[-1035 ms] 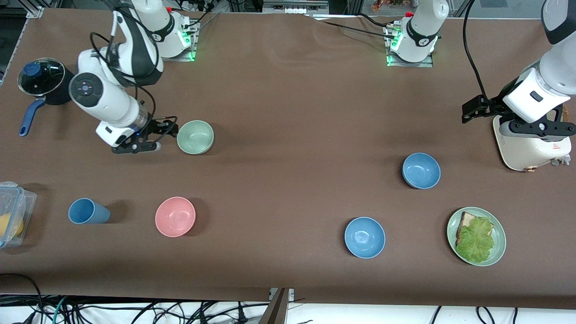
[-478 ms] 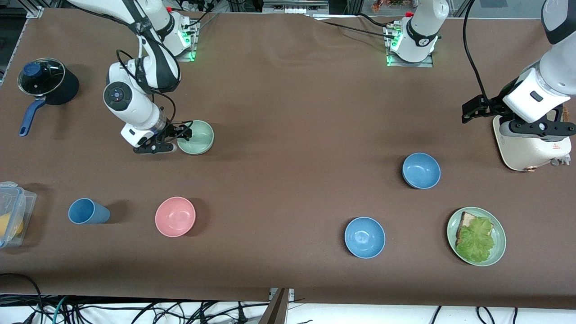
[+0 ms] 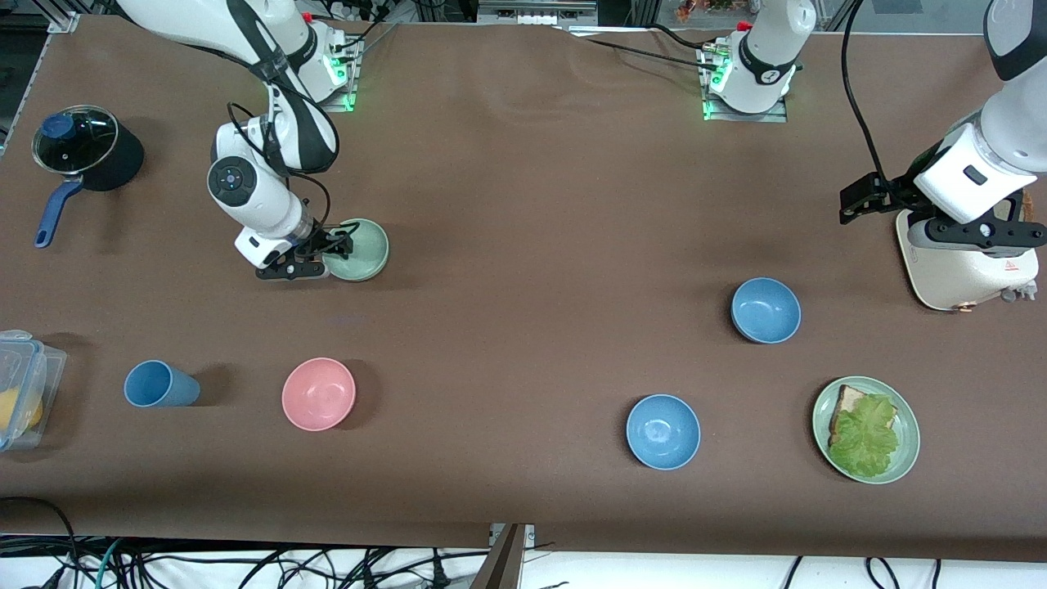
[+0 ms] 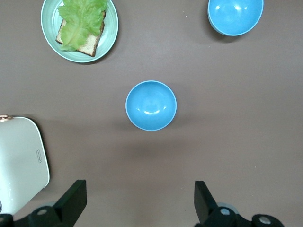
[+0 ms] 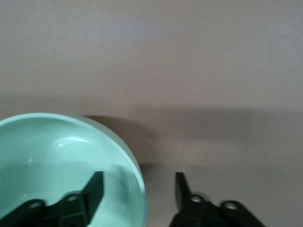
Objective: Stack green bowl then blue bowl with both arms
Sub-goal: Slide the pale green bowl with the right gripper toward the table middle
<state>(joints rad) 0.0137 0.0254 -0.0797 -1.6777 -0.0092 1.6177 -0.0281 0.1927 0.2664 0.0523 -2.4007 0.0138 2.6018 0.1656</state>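
- A robotics lab, not a home kitchen: two white arms bolted by their bases onto a brown-covered table.
- Near the bases, aluminium framing.
- Loose cables below the table's edge.

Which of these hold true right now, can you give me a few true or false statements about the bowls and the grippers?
1. The right gripper straddles the green bowl rim, one finger inside, one outside. True.
2. The left gripper holds a blue bowl. False: it hangs open above the table, holding nothing.
3. The pink bowl sits nearer the front camera than the green bowl. True.
4. A blue bowl is stacked in the green bowl. False: both blue bowls sit apart on the table.
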